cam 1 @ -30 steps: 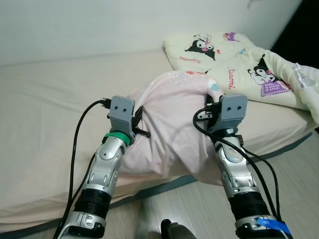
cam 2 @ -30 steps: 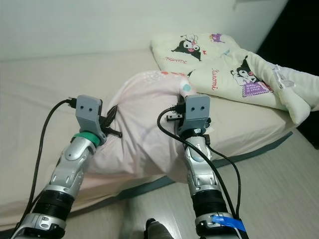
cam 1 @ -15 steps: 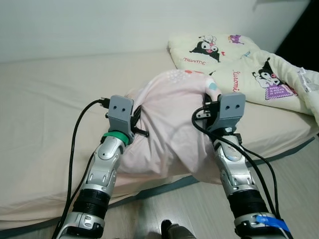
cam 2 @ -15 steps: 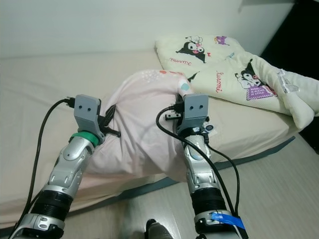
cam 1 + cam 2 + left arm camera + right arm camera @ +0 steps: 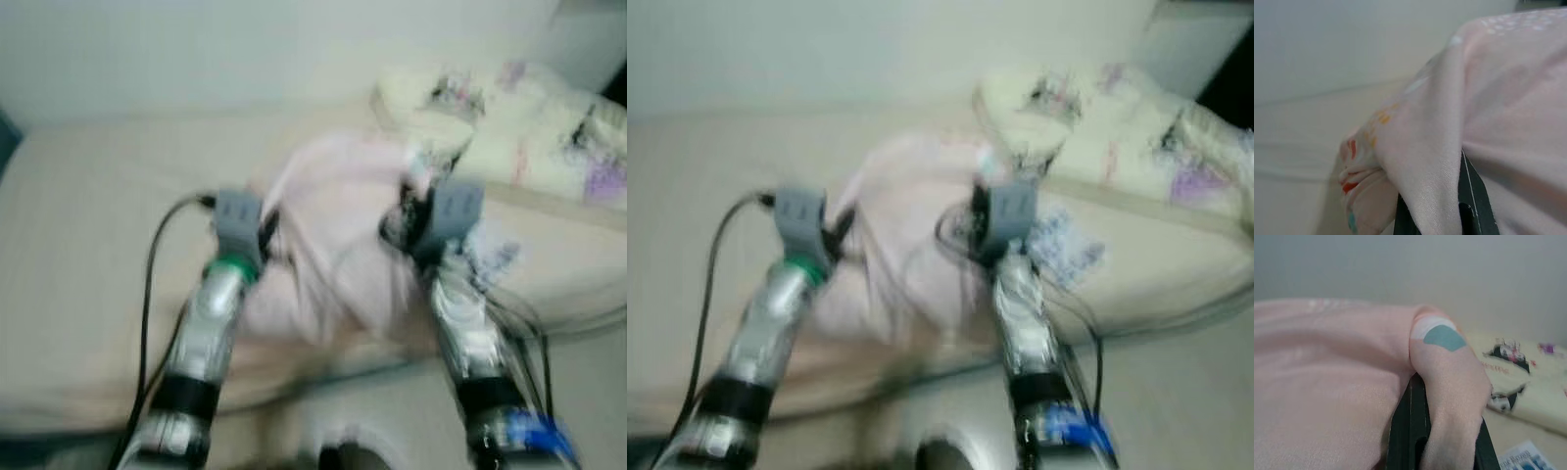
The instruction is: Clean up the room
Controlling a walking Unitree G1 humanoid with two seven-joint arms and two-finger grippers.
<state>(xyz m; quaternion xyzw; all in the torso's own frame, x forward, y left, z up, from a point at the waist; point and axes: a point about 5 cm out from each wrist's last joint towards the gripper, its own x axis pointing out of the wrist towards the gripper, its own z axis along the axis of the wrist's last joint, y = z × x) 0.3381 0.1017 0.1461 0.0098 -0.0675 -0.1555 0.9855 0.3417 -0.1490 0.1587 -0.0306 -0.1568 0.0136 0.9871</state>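
**Step in hand.** Both arms hold the pink pillow (image 5: pixel 338 225) by two corners above the bed (image 5: pixel 88 245). Judged from the task, this is the bedding stage of tidying: the pillow is carried, not yet set down. The head views are blurred, which suggests the robot is turning or walking.

**Left to right.**
- The bed mattress, beige, runs from 9 o'clock across the head view.
- The left gripper (image 5: pixel 1437 215) is at about 9 o'clock of the pillow. In the left wrist view its black fingers (image 5: pixel 1474 205) are clenched on a gathered fold of pink cloth, which drapes over them.
- The pink pillow hangs between the two arms at the centre of the view, with its lower part just above the near edge of the mattress.
- The right gripper (image 5: pixel 1432 440) is at about 3 o'clock of the pillow. In the right wrist view its fingers (image 5: pixel 1408 431) pinch a corner bearing a teal patch.
- A cream quilt (image 5: pixel 509 127) with dark cartoon prints lies at 1 to 2 o'clock on the bed, well apart from the grippers.
- A pale printed packet (image 5: pixel 1525 458) lies on the mattress just beside the right arm.

**Next move.** It calls for keeping both grips closed until the pillow is over its resting place, probably the head of the bed, then lowering evenly.

**Containers.** No container can be made out.
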